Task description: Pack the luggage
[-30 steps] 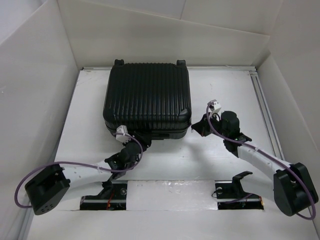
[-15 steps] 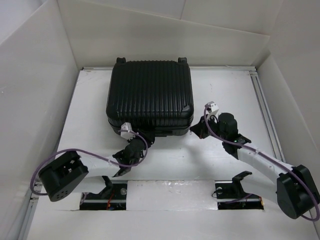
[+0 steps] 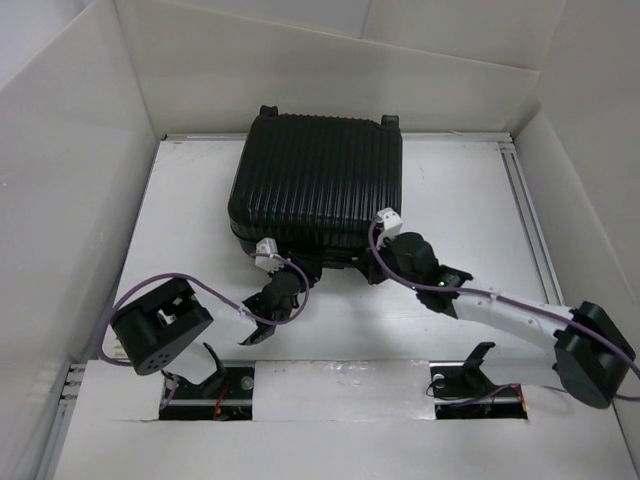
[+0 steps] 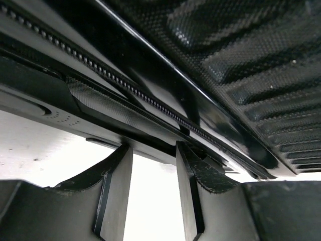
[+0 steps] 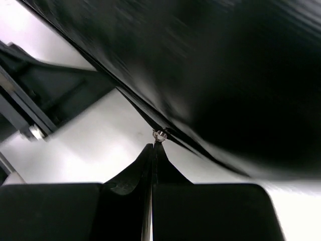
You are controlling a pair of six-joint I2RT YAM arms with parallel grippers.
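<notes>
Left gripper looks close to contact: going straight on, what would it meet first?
The luggage: the left gripper points at its near side by the zipper line, nothing between. The gap looks tiny, though depth is unclear.

One luggage (black, ribbed), two wheels showing at its far edge, two robot arms, one table.

The closed black luggage blocks the upper middle of the overhead frame, and the left gripper and right gripper crowd its near edge at centre. Bare white table lies open to the left and right of the case, hemmed by tall white walls on both sides.
</notes>
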